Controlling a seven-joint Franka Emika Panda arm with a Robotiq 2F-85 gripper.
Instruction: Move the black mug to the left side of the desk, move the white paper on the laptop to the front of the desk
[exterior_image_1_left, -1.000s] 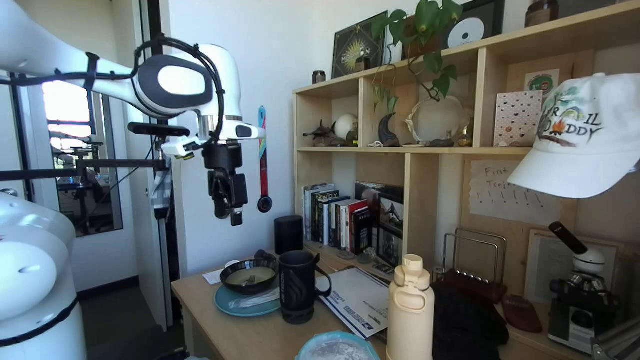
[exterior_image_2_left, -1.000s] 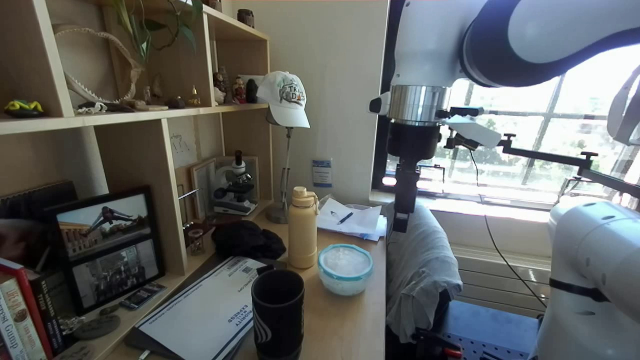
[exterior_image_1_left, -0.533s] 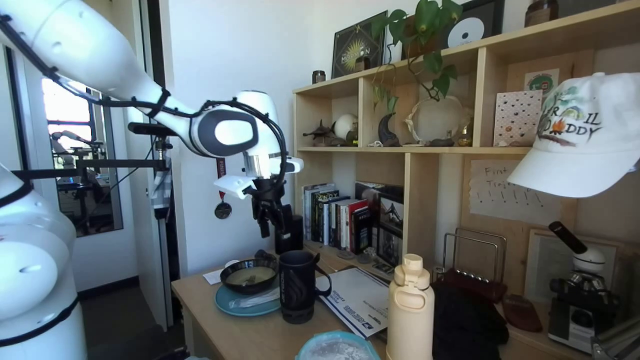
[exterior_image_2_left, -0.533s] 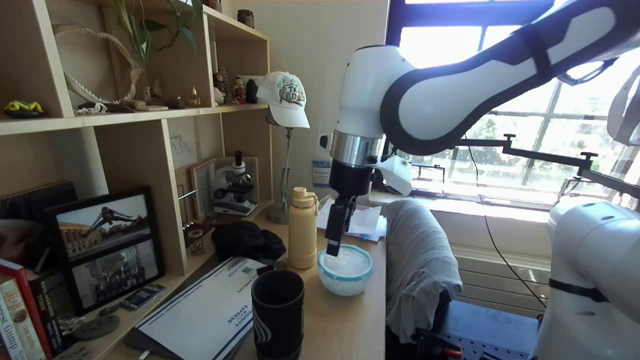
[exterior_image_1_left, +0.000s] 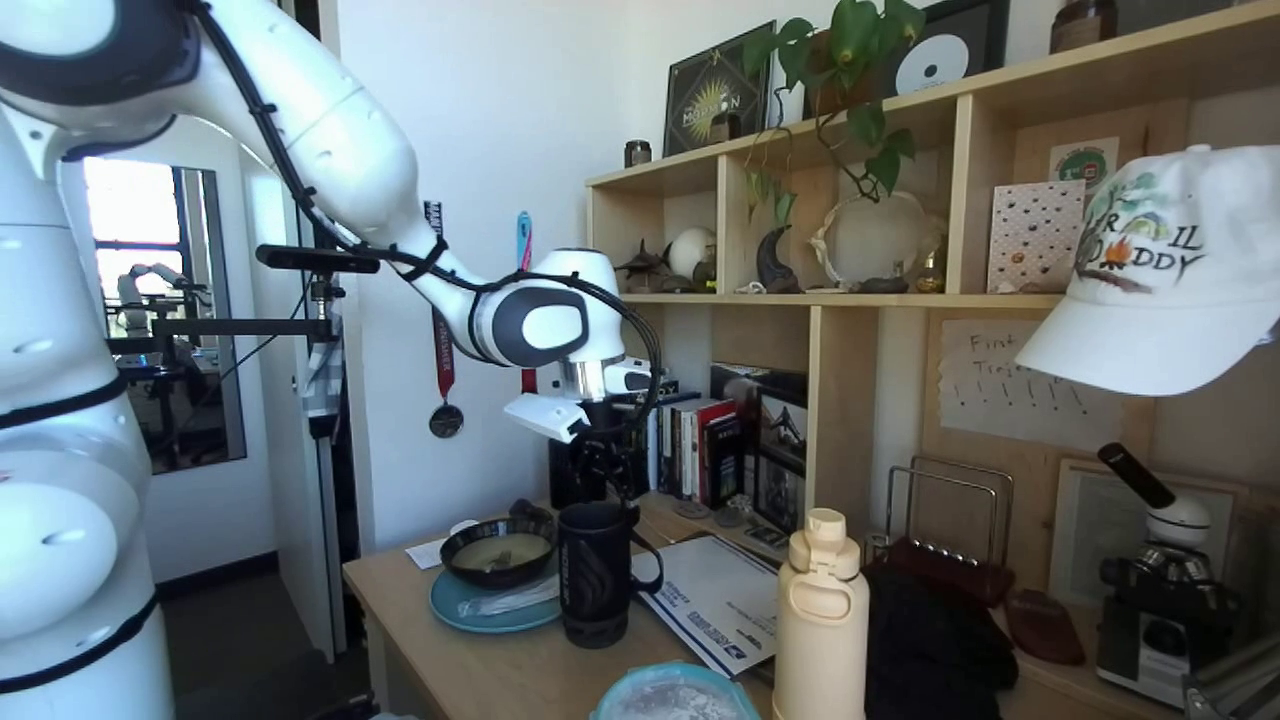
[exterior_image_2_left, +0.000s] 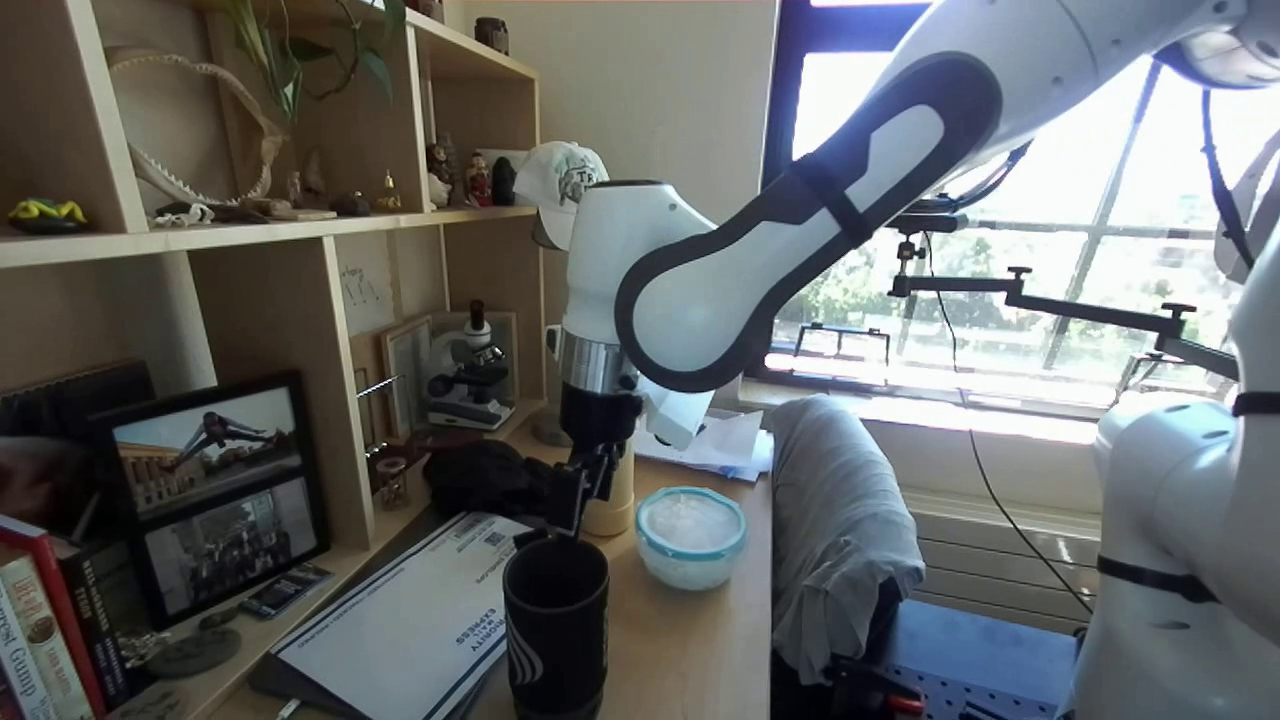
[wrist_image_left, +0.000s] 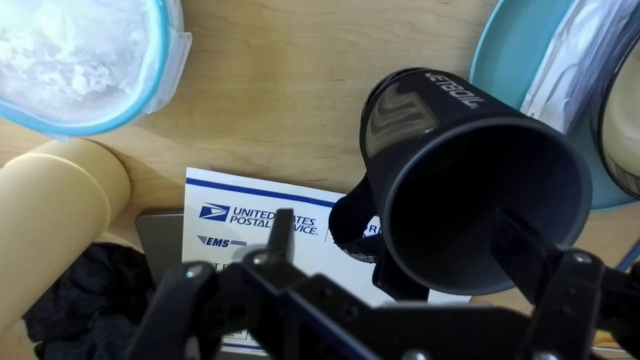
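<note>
The tool hangs spread at the top of the black mug, pinching nothing; the mug stands upright on the tabletop. In the wrist view, with the mug as clock centre, its handle points to eight, the blue plate sits at two and the bowl nearer three. One finger crosses the mouth; its partner shows beyond the handle, over the white paper, which lies on the laptop. Whether that first fingertip dips inside or only hovers, I can't tell from here.

Getting hold of the mug looks like the step in hand, with the paper left for afterwards. As it stands, closing would probably catch handle as well as wall, an uneven bite. I'd turn the tool slightly so it straddles plain wall, then sink straight down, one finger inside, one out, and squeeze gently. So tall a mug, held by its lip, could swing; lift slowly and straight up, well over the bowl, before carrying it.
</note>
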